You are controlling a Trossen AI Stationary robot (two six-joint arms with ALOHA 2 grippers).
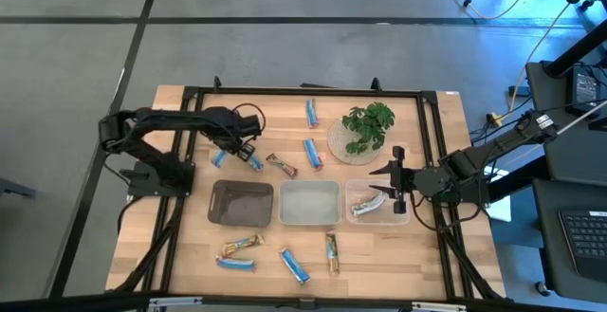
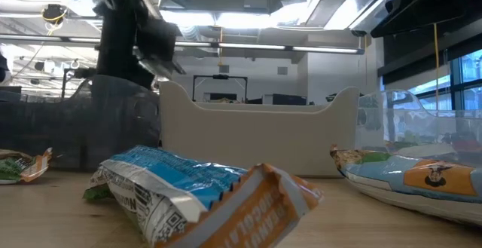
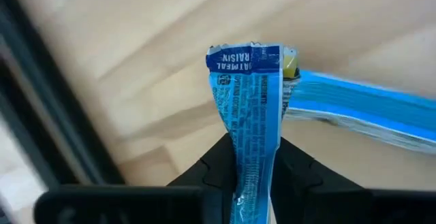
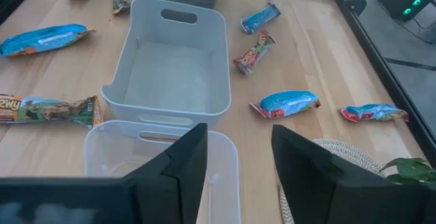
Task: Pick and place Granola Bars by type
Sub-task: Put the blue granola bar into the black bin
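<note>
Left tool (image 3: 253,176) is clamped on a blue bar (image 3: 251,115) at the worktop's (image 1: 190,246) left back, gripping one end so it can lift clear; right tool (image 4: 238,159) hangs apart over the clear tray (image 4: 102,156), empty

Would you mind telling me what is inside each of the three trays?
The clear tray holds one silvery-green bar, partly hidden by the right tool. The white tray and dark tray look empty.
</note>
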